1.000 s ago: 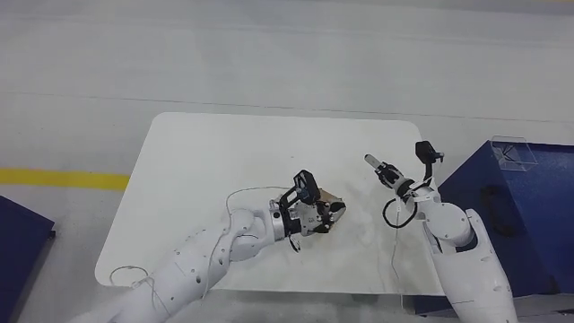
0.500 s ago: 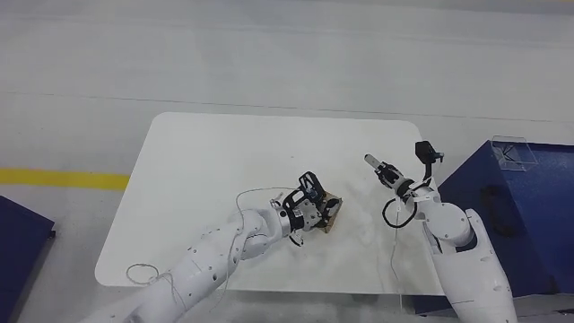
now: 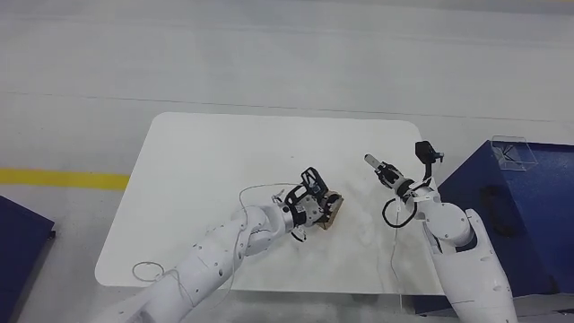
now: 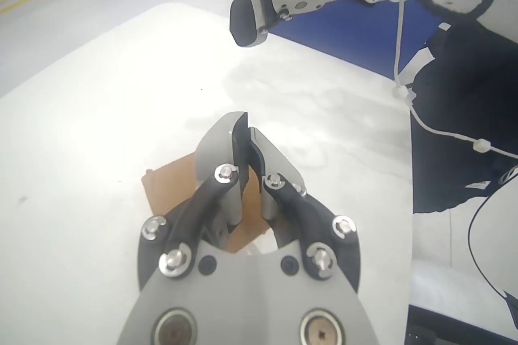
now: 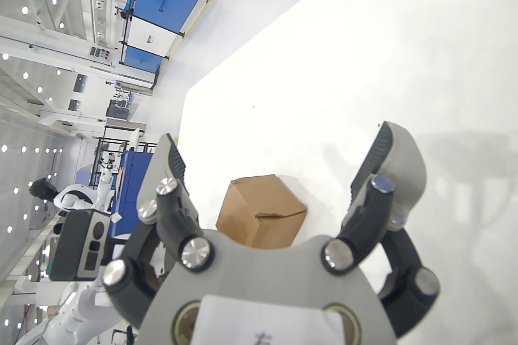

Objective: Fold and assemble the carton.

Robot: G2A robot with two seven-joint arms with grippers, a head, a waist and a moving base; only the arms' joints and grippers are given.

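Across the pale floor, the white worktop is taking up the middle of the scene, with a dark blue bin standing just off its right side. Both white arms are stretching in over the near edge. The left arm is lying low across the surface toward the near-right part, and the right arm is coming in from the corner beside the bin. The carton is sitting on that near-right part of the worktop, a small brown cardboard box with its sides standing up and a flap seam showing along one face. The left tool is hanging right over the carton, clenched, with its dark pads pressing together. No card is showing between the tips, and I cannot tell whether the tool is touching the cardboard below. The right tool is sitting near the carton but apart from it, on the side farther from the robot. It is released, with its two fingers spreading wide and nothing between them. A thin white cable is hanging down beside the right wrist.
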